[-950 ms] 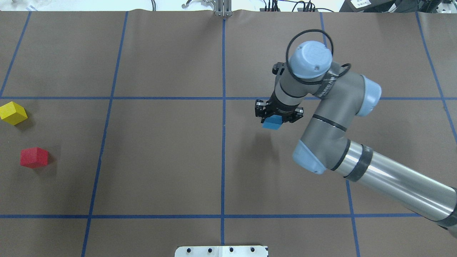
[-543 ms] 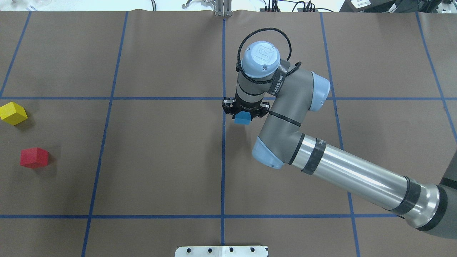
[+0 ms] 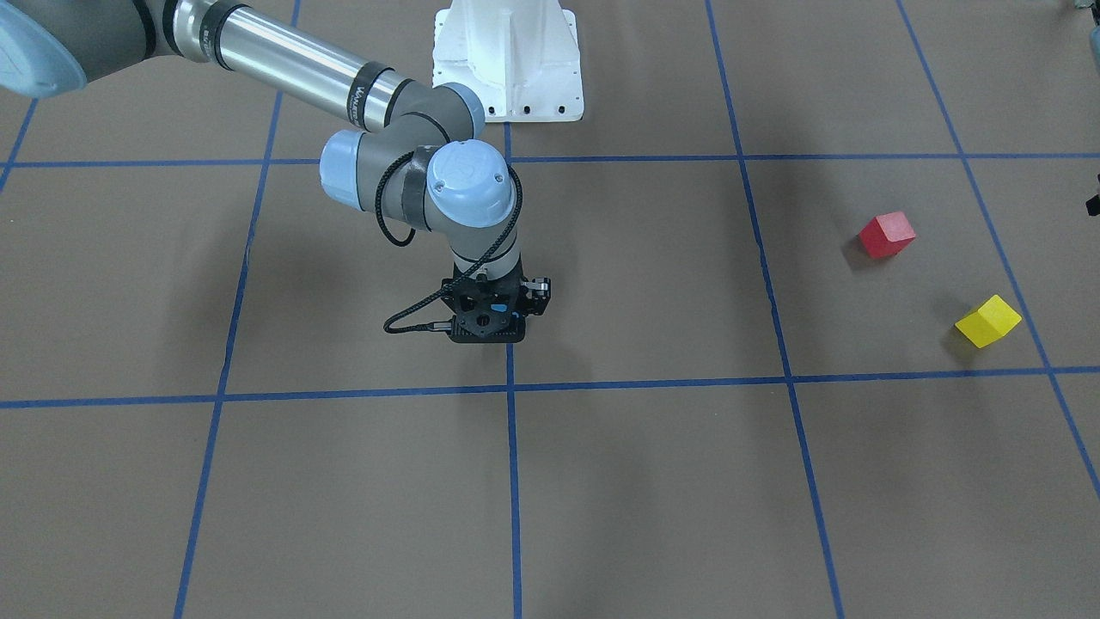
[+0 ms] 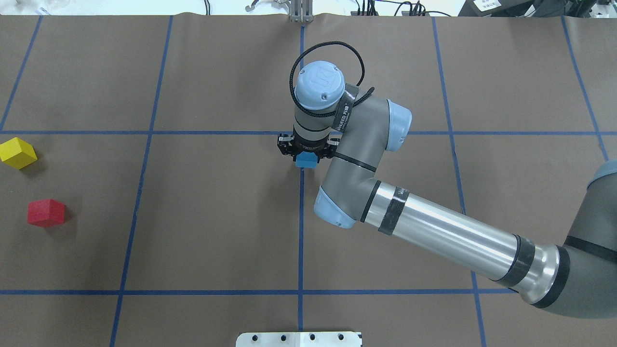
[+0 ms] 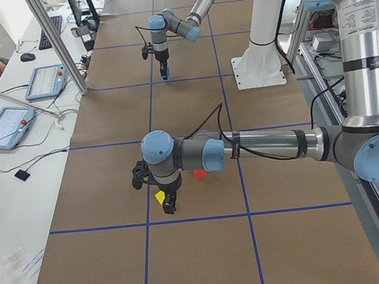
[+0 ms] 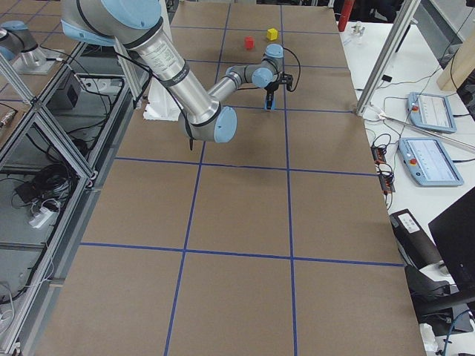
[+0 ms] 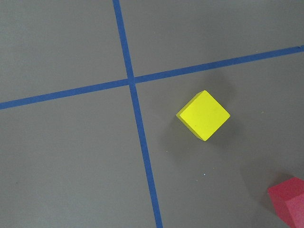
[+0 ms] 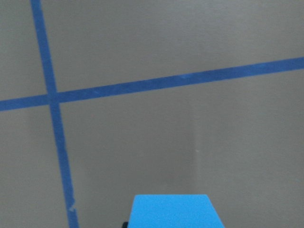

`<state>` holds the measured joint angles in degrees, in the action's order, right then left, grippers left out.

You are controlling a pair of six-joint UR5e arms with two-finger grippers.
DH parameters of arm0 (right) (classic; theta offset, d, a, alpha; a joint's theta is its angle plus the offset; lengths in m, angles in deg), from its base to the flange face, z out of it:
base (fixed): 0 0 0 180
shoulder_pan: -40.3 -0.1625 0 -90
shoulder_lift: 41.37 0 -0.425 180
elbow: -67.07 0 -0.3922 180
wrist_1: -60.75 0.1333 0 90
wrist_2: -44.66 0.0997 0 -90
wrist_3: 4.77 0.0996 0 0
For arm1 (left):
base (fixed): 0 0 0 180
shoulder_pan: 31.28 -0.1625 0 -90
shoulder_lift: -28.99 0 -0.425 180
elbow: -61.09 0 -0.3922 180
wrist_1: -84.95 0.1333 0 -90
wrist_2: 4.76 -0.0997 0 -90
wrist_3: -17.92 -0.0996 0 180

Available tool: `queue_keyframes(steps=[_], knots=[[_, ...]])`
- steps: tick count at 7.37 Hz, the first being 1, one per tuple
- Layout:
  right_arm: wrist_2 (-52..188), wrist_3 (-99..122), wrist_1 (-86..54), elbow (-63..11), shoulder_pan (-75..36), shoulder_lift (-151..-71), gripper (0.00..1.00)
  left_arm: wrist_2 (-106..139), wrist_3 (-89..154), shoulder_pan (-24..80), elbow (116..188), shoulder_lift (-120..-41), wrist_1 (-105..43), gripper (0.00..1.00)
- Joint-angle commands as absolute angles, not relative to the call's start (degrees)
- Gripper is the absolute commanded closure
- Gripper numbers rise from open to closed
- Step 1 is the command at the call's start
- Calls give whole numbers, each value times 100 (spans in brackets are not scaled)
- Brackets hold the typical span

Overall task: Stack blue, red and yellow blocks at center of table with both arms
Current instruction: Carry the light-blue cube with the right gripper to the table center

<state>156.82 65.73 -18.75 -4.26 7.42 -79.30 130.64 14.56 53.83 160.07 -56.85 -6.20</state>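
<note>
The blue block (image 4: pixel 304 161) is clamped in the right gripper (image 4: pixel 304 153) at the middle tape line (image 4: pixel 300 231). Far to the robot's left of that line, well in from the table (image 4: pixel 217 231) edge, the yellow block (image 4: pixel 18 153) and red block (image 4: pixel 46 213) are set apart, with wide brown surface lying between. The left gripper (image 5: pixel 170 205) is wide open.

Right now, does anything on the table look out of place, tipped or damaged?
Nothing stands out. The blue block is held in the right gripper by the centre tape line. The red block and yellow block lie flat and apart on the table, at the robot's left, merely turned askew to the tape.
</note>
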Motion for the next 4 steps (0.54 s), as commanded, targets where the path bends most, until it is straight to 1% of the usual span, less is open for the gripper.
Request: queue_keyframes(steps=[1, 3, 4], knots=[[15584, 6581, -1870, -342, 831, -7907, 100, 13024, 1450, 5389, 16014, -5688, -620, 0], [15584, 6581, -1870, -315, 849, -7907, 99, 13024, 1450, 5389, 16005, -5688, -620, 0], [15575, 6572, -1870, -298, 857, -7916, 87, 13024, 1450, 5389, 16005, -5688, -620, 0]])
